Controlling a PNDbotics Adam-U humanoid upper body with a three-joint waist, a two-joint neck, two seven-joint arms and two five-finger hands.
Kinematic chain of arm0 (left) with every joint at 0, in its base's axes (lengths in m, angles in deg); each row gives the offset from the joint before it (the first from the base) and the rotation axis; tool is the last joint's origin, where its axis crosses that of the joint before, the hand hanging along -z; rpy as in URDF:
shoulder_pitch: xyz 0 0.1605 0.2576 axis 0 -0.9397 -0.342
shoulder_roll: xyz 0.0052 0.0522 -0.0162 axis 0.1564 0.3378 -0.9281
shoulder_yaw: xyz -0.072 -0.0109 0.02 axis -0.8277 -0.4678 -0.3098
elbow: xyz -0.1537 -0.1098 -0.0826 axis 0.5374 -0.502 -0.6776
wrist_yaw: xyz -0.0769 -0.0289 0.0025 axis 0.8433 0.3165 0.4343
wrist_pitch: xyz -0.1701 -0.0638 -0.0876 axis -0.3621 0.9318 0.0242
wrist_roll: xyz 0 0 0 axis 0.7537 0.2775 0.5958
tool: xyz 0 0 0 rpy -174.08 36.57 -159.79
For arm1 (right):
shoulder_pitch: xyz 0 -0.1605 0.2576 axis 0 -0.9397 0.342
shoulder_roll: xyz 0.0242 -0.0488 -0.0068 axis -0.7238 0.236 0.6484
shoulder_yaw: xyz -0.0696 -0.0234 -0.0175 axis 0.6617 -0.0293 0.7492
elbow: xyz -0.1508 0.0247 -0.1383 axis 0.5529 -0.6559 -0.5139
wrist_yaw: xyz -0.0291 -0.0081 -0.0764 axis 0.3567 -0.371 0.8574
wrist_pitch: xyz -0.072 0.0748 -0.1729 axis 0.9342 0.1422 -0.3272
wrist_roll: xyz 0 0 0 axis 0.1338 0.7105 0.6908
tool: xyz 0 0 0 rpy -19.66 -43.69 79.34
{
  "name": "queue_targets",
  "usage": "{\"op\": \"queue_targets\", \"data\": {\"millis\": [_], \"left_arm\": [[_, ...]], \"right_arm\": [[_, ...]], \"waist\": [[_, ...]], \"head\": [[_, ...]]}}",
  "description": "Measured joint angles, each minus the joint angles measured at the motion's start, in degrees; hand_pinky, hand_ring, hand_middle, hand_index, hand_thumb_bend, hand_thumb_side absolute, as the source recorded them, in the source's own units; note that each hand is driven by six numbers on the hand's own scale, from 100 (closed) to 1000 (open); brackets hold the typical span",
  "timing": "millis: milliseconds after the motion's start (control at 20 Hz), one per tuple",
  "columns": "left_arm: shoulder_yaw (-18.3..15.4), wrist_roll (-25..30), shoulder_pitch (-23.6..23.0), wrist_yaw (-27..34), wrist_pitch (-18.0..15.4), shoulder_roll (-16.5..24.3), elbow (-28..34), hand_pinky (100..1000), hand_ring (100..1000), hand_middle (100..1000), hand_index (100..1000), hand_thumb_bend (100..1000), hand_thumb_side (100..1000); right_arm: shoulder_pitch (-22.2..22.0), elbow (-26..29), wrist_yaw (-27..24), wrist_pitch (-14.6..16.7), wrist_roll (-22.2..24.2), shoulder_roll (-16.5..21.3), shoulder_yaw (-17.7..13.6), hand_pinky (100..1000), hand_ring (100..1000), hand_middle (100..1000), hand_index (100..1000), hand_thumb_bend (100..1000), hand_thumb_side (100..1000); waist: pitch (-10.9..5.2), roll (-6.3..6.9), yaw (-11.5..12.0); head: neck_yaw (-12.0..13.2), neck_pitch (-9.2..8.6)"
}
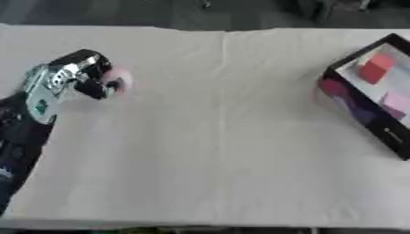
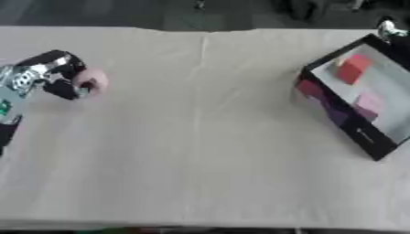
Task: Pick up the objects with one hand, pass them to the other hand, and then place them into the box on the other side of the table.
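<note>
A small pink round object (image 1: 120,78) sits at the table's left side, partly covered by dark fingers. My left hand (image 1: 78,73) comes in from the lower left and its fingers are curled round the pink object. A black box (image 2: 352,128) with a pale inside stands at the right edge of the table. Inside it lie a red block (image 2: 353,67) and a pink block. A bit of silver metal (image 2: 390,28) shows beyond the box's far corner in the right eye view; it is part of my right hand.
A cream cloth (image 1: 216,137) covers the whole table, with a fold line running down its middle. Dark floor and chair legs lie beyond the far edge.
</note>
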Motion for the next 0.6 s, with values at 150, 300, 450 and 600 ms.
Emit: {"op": "queue_targets", "data": {"millis": [150, 300, 450, 600], "left_arm": [[-1.5, -2.8, -2.1, 2.9, -1.8, 0.3, 4.7, 683, 488, 390, 470, 100, 100], [-1.5, -5.8, -3.9, 5.9, -1.3, 0.4, 9.5, 675, 482, 384, 470, 100, 100], [-0.7, -8.7, -5.5, 8.5, -0.1, 0.2, 14.2, 678, 461, 360, 471, 100, 100], [0.3, -11.5, -7.4, 9.8, 1.2, -1.1, 18.8, 674, 450, 353, 473, 100, 100]], "right_arm": [[0.0, 1.1, -0.3, 0.1, -0.1, 0.0, 0.0, 1000, 1000, 973, 956, 100, 457], [0.1, 2.4, -0.6, 0.2, -0.2, 0.0, 0.0, 1000, 1000, 972, 955, 100, 418], [1.0, 4.0, -0.6, 0.0, 0.1, 0.0, 0.6, 1000, 1000, 975, 959, 100, 382], [2.6, 6.4, -0.3, -0.3, 1.5, 0.0, 1.9, 1000, 1000, 979, 962, 100, 348]], "waist": [[0.00, -0.25, 0.1], [0.00, -0.55, 0.2], [0.01, -0.60, 0.2], [0.01, -0.67, 0.3]], "head": [[-0.6, -0.13], [-1.0, -0.55], [-1.0, -0.62], [-1.0, -0.62]]}}
